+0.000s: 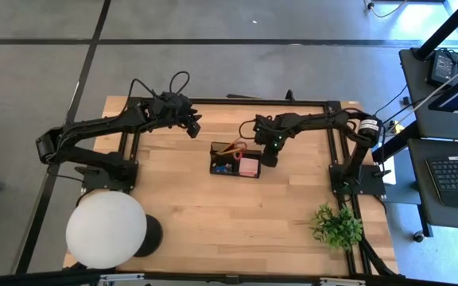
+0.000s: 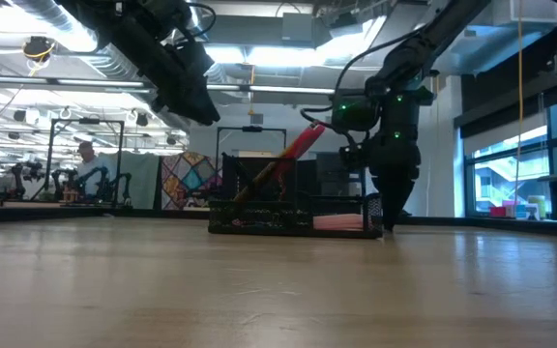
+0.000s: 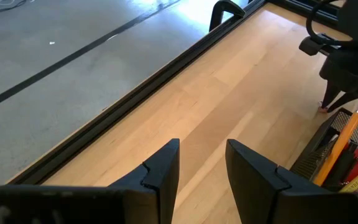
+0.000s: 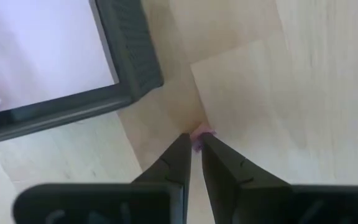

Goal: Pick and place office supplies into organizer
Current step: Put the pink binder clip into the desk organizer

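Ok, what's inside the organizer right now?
In the organizer: pink notes, red scissors, a pencil, and something blue. What lies beneath them is hidden. The right gripper pinches a small pink bit on the table, outside it.

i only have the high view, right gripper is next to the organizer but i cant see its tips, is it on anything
observer: yes, the right gripper is pinched shut on a tiny pink piece on the table, just off the organizer corner.
operator: lifted yet
observer: no, in the low view its tips are down at table level beside the organizer's end.
operator: left gripper carrying anything
observer: no, the left gripper is open with nothing between its fingers.
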